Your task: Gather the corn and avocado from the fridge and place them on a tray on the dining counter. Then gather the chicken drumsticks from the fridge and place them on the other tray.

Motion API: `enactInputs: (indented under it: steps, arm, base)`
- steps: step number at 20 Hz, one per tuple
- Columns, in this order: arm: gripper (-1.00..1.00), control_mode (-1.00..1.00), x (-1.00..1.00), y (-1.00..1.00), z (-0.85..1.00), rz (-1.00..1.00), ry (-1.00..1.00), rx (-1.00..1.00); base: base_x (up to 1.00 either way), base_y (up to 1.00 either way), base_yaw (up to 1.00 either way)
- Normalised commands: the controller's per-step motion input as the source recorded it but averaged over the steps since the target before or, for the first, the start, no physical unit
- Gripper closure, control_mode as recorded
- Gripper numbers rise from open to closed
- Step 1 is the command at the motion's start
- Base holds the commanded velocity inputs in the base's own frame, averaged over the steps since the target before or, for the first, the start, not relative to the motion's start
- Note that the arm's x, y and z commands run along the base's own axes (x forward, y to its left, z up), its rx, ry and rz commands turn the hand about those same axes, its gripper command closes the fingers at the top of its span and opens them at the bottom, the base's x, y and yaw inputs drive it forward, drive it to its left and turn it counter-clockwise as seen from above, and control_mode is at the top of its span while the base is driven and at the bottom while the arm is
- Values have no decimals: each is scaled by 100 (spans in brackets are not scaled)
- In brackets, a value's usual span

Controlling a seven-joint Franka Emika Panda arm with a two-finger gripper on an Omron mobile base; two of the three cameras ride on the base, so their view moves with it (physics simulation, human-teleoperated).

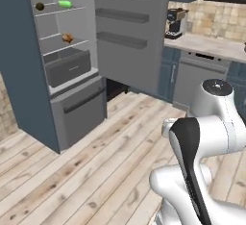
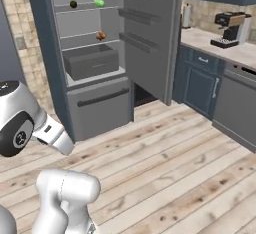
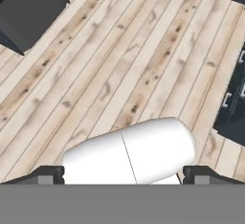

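Three foods wait in our open fridge (image 1: 29, 65): avocado (image 1: 40, 6) and green corn (image 1: 65, 3) at eleven o'clock on the top shelf, drumstick (image 1: 67, 38) below; our pincer (image 3: 122, 176) spread apart, empty, facing floor.

Even, bright rendered light, faint soft shadows, no glare, slightly low-resolution blur

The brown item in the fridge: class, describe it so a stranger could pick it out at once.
Find the open fridge standing on the wooden floor. On its middle wire shelf, just above the grey drawer, sits a small brown lump, probably the chicken drumstick. It sits alone there, while the dark round item and green item share the shelf above.
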Motion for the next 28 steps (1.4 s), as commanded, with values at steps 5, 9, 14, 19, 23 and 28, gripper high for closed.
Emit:
enactInputs:
  steps: [5,9,14,19,23,28]
  arm:
    - [-100,100,0,0,0,0,0,0]
    - [-100,100,0,0,0,0,0,0]
    - [-100,100,0,0,0,0,0,0]
    - [-100,100,0,0,0,0,0,0]
    - [-100,100,0,0,0,0,0,0]
    - [-100,100,0,0,0,0,0,0]
  base:
    - [100,32,4]
    - [100,1,13]
    - [100,0,17]
    - [100,0,17]
    - [95,0,18]
    - [83,0,18]
